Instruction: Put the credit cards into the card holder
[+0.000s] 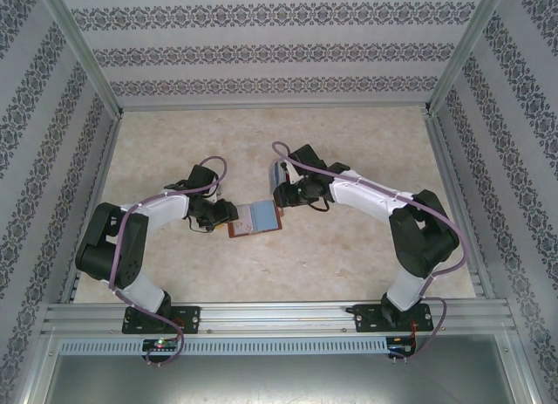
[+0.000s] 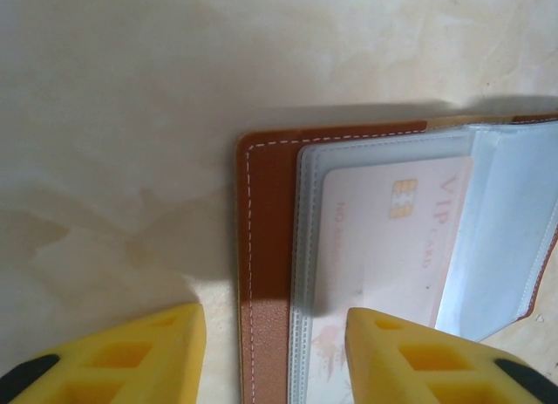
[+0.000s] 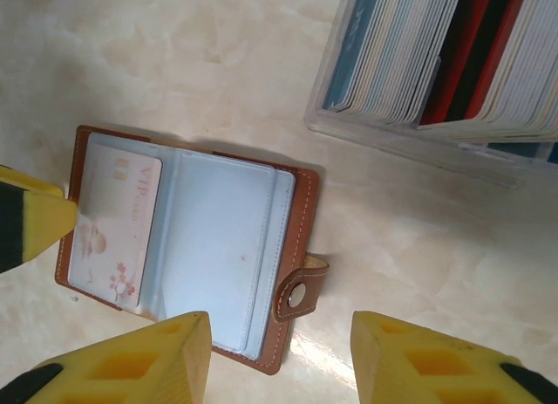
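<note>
The card holder (image 1: 255,217) lies open and flat on the table, brown outside (image 2: 266,247) and grey-blue sleeves inside (image 3: 222,247), its clasp tab (image 3: 301,291) sticking out on one side. One credit card (image 2: 392,238), pale with "VIP" printed on it, sits in a clear sleeve (image 3: 113,229). My left gripper (image 2: 275,360) is open, its fingers standing either side of the holder's stitched edge (image 1: 225,214). My right gripper (image 3: 279,360) hangs open above the clasp side with nothing between its fingers (image 1: 283,195).
A clear plastic box (image 3: 445,64) packed with several upright cards stands just beyond the holder, close to my right wrist (image 1: 279,175). Patterned walls enclose the marbled table (image 1: 349,247) on three sides.
</note>
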{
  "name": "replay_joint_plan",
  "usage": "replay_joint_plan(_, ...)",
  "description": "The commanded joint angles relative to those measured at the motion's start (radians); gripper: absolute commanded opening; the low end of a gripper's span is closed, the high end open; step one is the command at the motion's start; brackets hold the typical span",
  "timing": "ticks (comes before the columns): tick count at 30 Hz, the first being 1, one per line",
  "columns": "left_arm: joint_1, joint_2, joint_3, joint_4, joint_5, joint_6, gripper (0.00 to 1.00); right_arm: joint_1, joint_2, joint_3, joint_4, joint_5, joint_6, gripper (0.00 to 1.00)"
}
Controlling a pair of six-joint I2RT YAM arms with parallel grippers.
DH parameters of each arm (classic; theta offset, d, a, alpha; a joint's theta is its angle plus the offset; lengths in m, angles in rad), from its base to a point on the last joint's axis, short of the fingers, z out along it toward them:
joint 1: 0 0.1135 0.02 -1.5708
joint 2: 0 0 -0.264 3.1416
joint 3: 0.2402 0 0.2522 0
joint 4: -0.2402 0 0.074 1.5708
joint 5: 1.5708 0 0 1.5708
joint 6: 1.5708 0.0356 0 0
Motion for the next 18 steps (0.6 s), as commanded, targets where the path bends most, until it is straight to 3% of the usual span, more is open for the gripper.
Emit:
replay_joint_plan(1, 0.009, 0.017, 0.021, -0.020, -0.015, 0.016, 0.45, -0.005, 0.011, -0.003, -0.030, -0.063, -0.041, 0.48)
replay_joint_plan(8, 0.007, 0.044, 0.040, -0.040, -0.015, 0.026, 0.43, 0.038, 0.059, 0.003, -0.004, -0.023, -0.020, 0.49)
replay_joint_plan(18, 0.008, 0.029, 0.039, -0.060, -0.037, 0.041, 0.44, 0.180, -0.061, -0.100, 0.035, 0.148, 0.055, 0.51)
